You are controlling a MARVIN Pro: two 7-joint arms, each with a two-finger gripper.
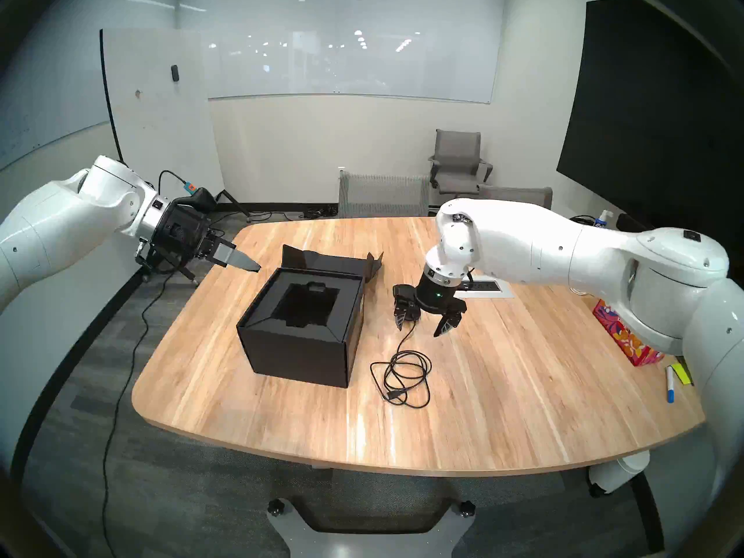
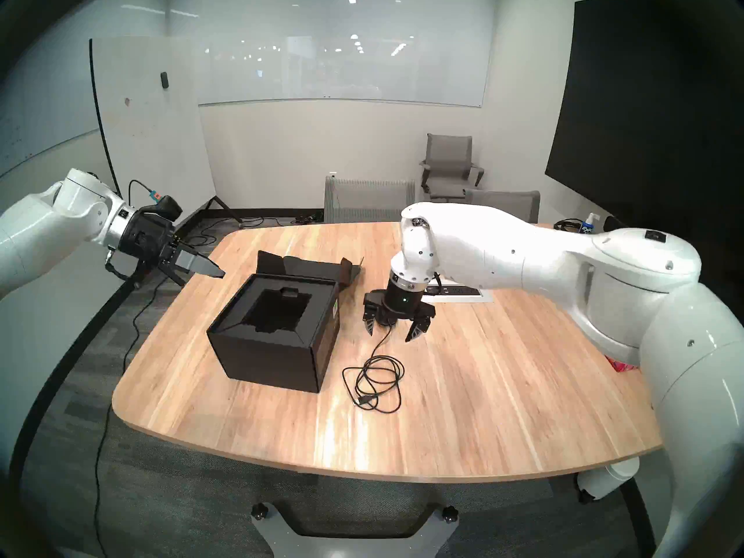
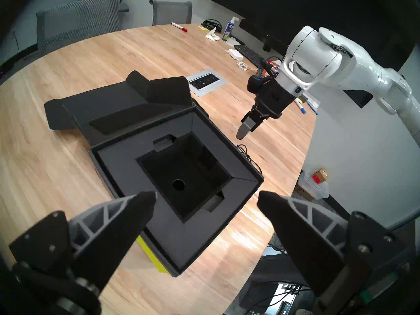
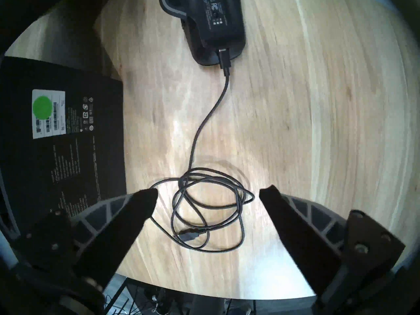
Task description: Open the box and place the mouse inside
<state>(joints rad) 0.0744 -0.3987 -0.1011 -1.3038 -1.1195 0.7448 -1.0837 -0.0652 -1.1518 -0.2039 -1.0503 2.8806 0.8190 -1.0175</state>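
The black box (image 1: 302,343) stands on the wooden table with its lid (image 1: 334,259) folded back and the black foam hollow (image 3: 181,171) bare. The black mouse (image 4: 211,23) lies to its right, printed underside up, its cable running to a loose coil (image 1: 402,378) nearer me. My right gripper (image 1: 420,328) hangs open a hand's width above the table over the cable, the mouse just beyond its fingertips and hidden from the head views. In the right wrist view the right gripper (image 4: 208,191) frames the coil (image 4: 204,207). My left gripper (image 1: 241,263) is open, in the air left of the box.
A red floral tissue box (image 1: 628,339), a blue marker (image 1: 670,384) and yellow notes (image 1: 682,374) lie at the table's right edge. A power panel (image 1: 487,287) is set into the tabletop behind the right gripper. Grey chairs (image 1: 382,195) stand at the far side.
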